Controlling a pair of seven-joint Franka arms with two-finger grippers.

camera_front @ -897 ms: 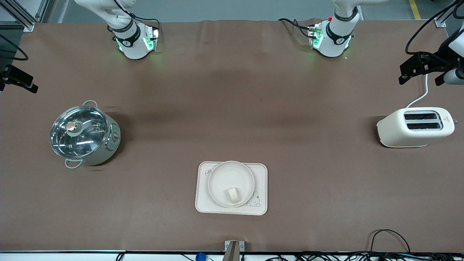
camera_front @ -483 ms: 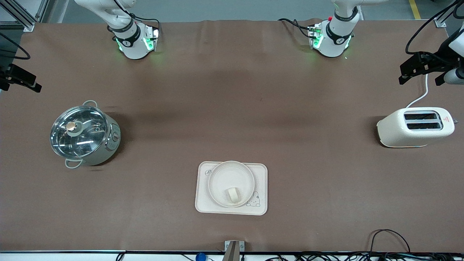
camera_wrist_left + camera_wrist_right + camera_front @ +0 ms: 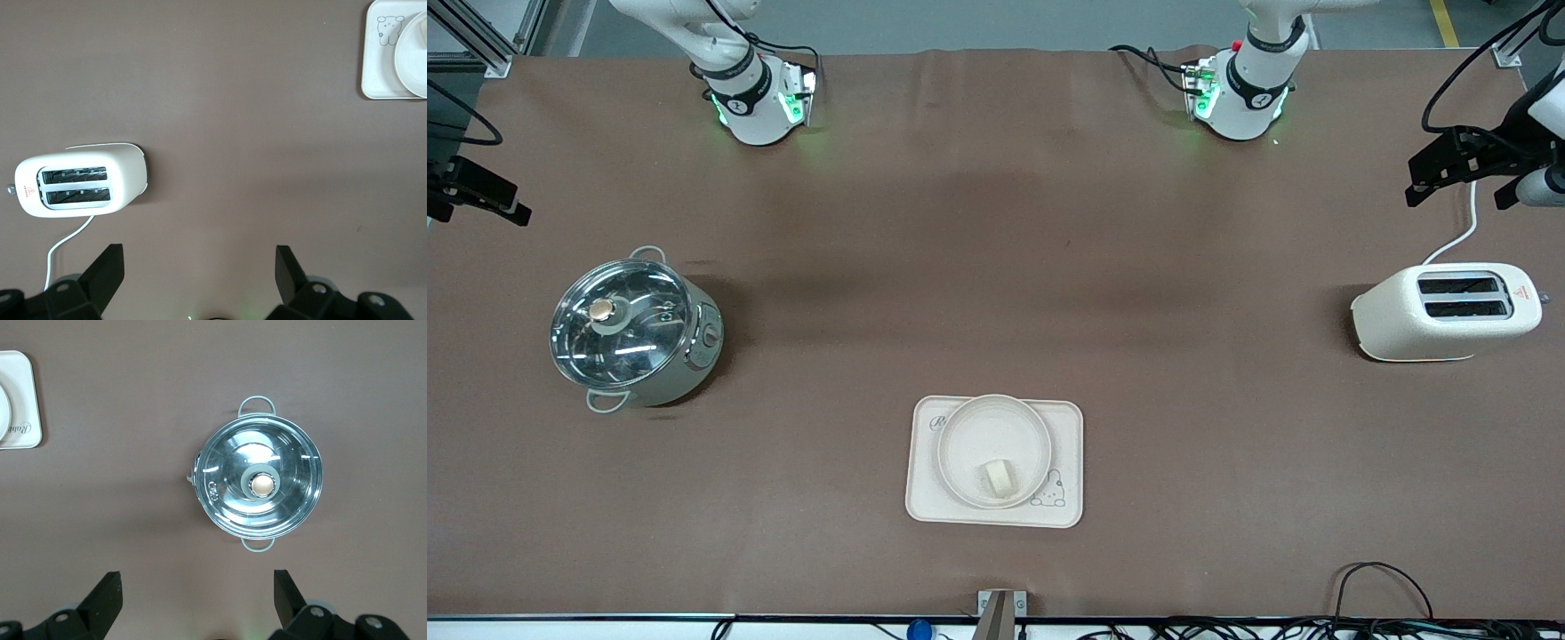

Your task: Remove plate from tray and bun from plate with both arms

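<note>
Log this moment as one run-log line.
bun on plate | plate on tray | left gripper open over table | right gripper open over table

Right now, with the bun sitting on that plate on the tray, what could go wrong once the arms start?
The bun lies loose near the plate's rim, so tilting the plate could roll it off. The plate rests on the light tray, which might drag along when lifted. Both grippers, left and right, have open jaws high over the table's ends and must converge on one small spot, so they might crowd each other.
</note>
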